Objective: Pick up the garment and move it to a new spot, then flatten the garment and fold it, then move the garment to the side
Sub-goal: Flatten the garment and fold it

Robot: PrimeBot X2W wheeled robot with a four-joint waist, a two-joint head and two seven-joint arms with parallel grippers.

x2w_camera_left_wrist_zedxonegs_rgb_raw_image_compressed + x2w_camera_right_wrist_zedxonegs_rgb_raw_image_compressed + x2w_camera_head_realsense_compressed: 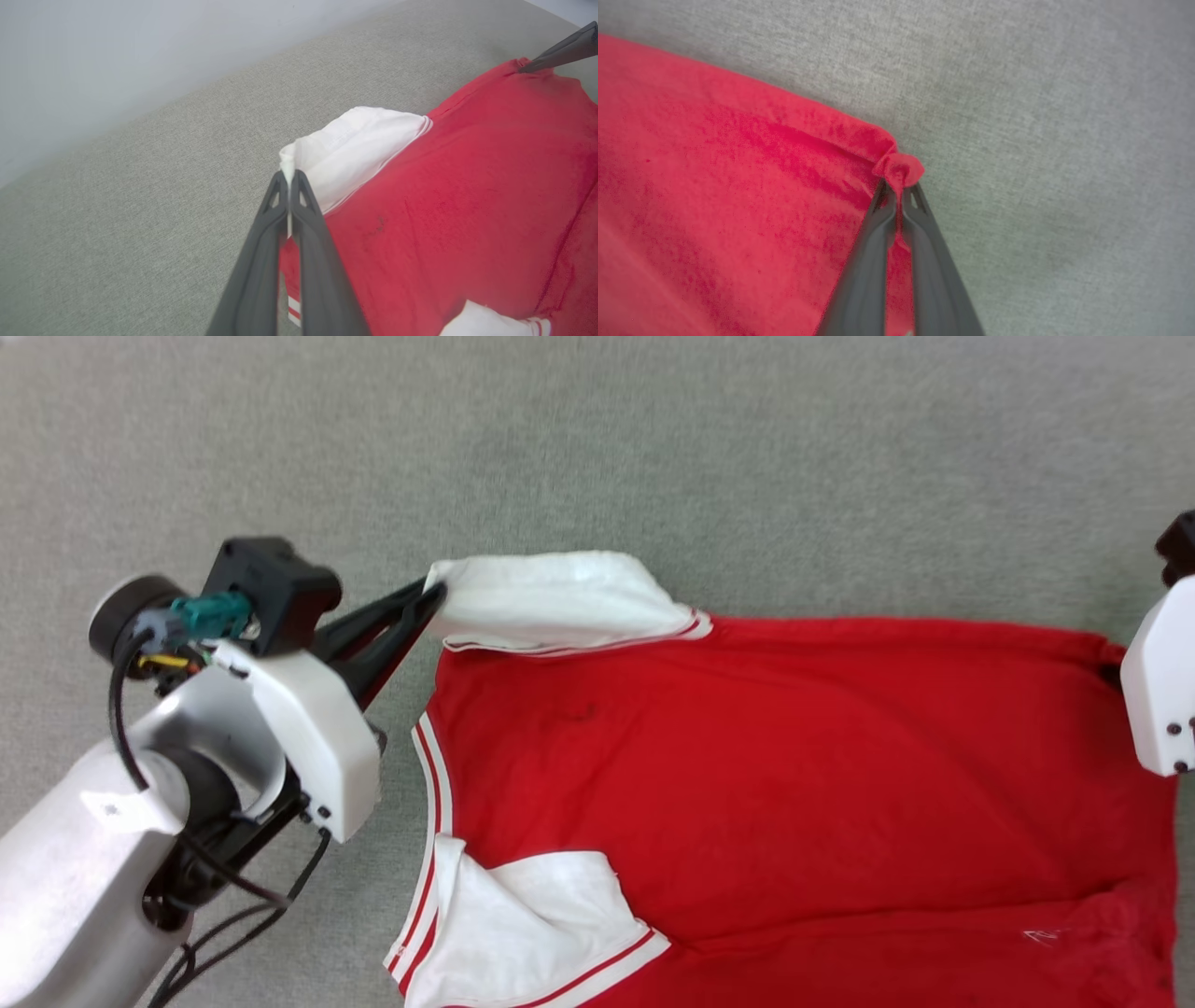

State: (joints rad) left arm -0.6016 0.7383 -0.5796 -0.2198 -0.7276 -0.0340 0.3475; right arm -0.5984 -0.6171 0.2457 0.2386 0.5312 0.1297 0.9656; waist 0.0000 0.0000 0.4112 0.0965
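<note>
Head view: grey bench (pixel 653 448) carries the garment (pixel 794 756), its red body spread flat from centre out to 3 and 5 o'clock. One white sleeve (pixel 551 602) lies toward 11 o'clock. The left tool (pixel 432 595), at 9 o'clock, is clamped on that sleeve's edge. The right tool (pixel 899 186), at 3 o'clock, is pinched on a bunched red corner (pixel 899 167).

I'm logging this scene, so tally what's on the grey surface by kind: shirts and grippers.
shirt: 1
grippers: 2, the left gripper and the right gripper, each shut on the shirt
total: 3
</note>
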